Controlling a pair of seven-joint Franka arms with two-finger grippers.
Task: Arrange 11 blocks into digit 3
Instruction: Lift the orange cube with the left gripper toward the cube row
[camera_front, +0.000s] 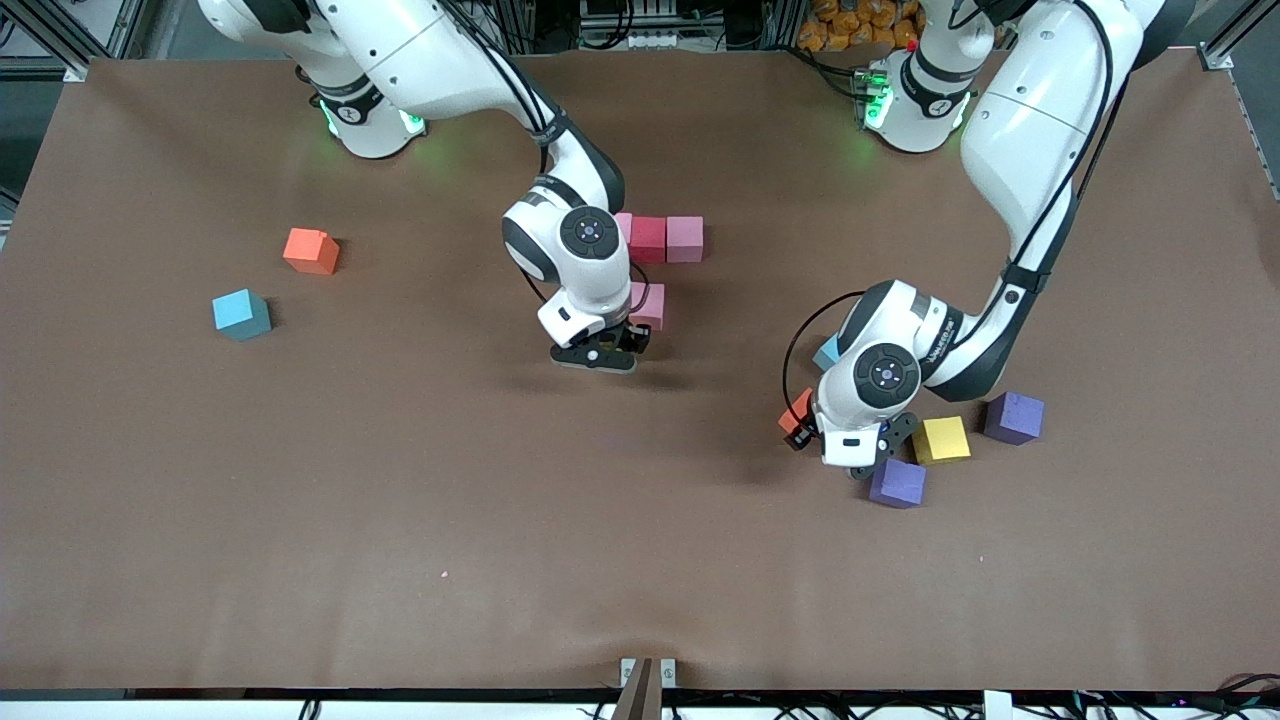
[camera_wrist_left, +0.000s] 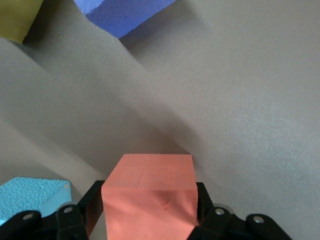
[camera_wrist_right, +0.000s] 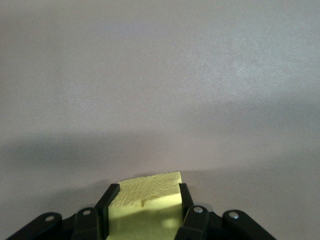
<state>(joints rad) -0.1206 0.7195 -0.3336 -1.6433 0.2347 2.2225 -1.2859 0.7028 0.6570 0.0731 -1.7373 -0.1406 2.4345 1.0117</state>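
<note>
We had the left pincer (camera_wrist_left: 148, 220) closing around a red block (camera_wrist_left: 148, 192) and the right pincer (camera_wrist_right: 145, 220) gripping a yellow-green block (camera_wrist_right: 145, 210), to extend the pink row (camera_front: 684, 238).

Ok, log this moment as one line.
left pincer: around red block | right pincer: shut on green block, beside pink block

Brown table (camera_front: 400, 500); orange block (camera_front: 311, 250), light blue block (camera_front: 241, 314), yellow block (camera_front: 941, 439), purple block (camera_front: 1014, 416).
</note>
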